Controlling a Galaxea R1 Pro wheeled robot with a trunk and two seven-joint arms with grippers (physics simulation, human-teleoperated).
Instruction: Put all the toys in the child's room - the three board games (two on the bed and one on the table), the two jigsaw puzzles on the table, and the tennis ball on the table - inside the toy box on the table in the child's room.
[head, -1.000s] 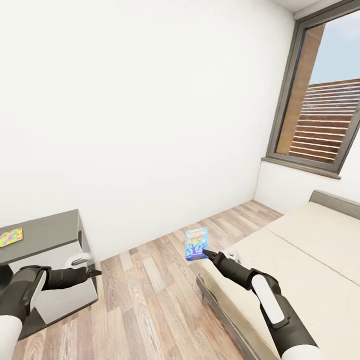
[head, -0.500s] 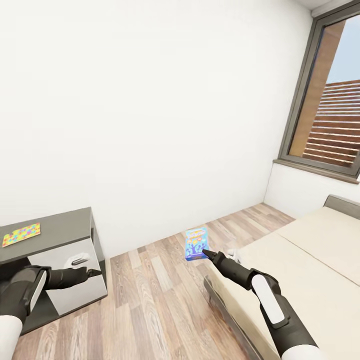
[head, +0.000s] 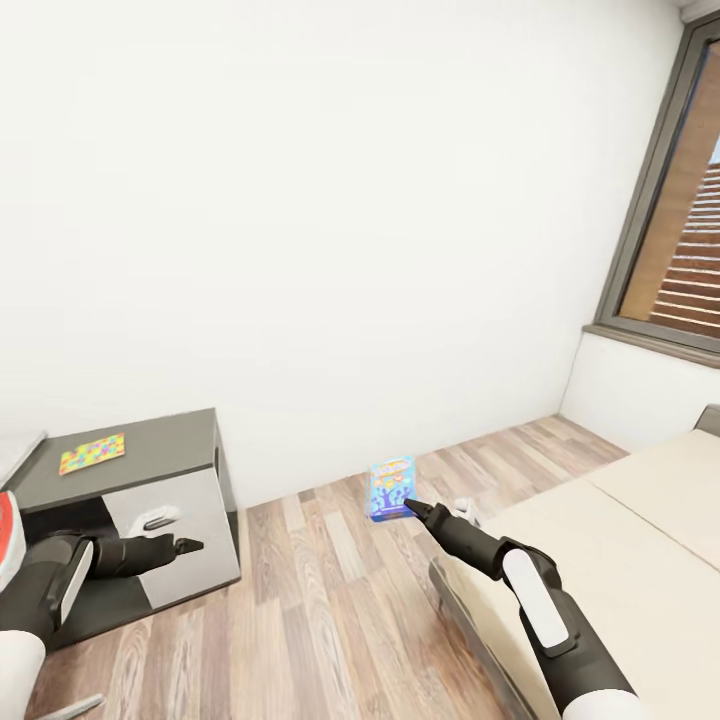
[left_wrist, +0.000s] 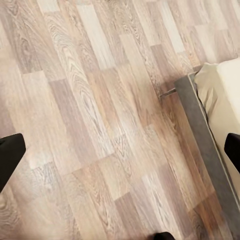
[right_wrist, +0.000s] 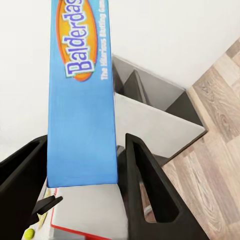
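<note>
My right gripper (head: 408, 505) is shut on the small blue board game (head: 391, 488), held upright above the wooden floor by the bed's corner. In the right wrist view the blue box (right_wrist: 82, 100), printed "Balderdash", stands between the two fingers of the right gripper (right_wrist: 85, 145). One jigsaw puzzle (head: 92, 453) lies flat on the low dark grey section of the table (head: 160, 440). My left gripper (head: 190, 545) hovers open in front of that section's white drawer; its fingertips (left_wrist: 10, 155) sit wide apart over bare floor. The beige bed (head: 620, 530) lies to the right. A small yellow-green ball-like spot (right_wrist: 29, 234) is cut off by the frame edge.
A white and red object (head: 8, 525) is cut off at the left edge. A plain white wall runs behind, and a grey-framed window (head: 680, 230) is at the right. Wooden floor (head: 330, 610) lies between table and bed. The bed's grey frame (left_wrist: 205, 130) edges the floor.
The camera has turned left, so the whole picture has shifted right and more of the table shows. Both arms hold their places in the picture, the blue game still gripped.
</note>
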